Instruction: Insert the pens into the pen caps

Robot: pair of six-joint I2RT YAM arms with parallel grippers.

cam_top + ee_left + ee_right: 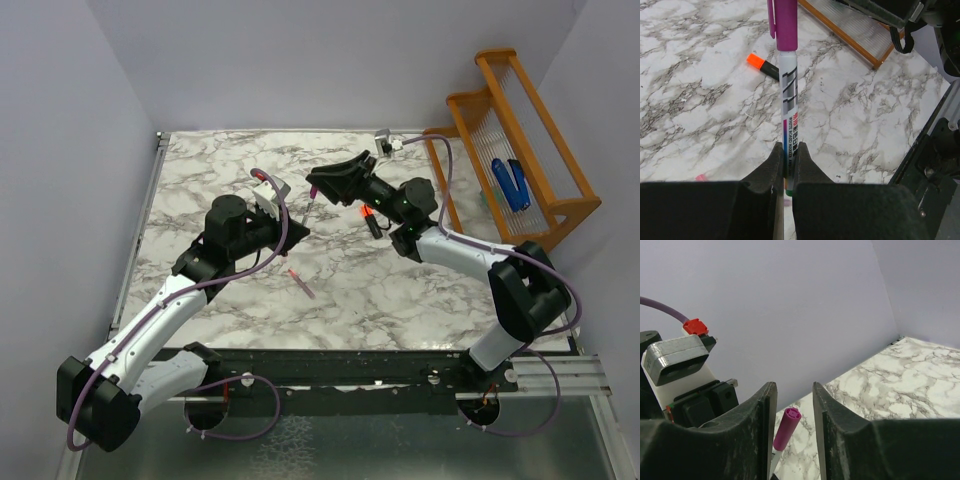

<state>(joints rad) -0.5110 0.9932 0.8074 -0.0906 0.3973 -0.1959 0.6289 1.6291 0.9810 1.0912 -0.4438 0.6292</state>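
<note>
my left fingers [788, 152] are pressed tight on the lower end of the whitish-grey pen [790, 107], holding it up off the desk [700, 115] with its printed barrel running straight out away from me. the magenta cap [786, 22] sits over the pen's far end, clip to the left in the left wrist view.

my right fingers [792, 390] stand apart, one on each side of that magenta cap, which shows end-on in the gap between them with room on both sides. i cannot see either finger touching it. from above, the two sets of fingers meet over the middle of the desk, tip to tip.

the black marker [765, 67] with its orange tip lies flat on the marble, just under my right wrist in the top view. the slim pink pen [301, 283] lies on the desk closer to the arm bases, apart from both arms.

the orange wooden rack [520, 120] stands at the right edge, with the blue objects [510, 183] in it.
</note>
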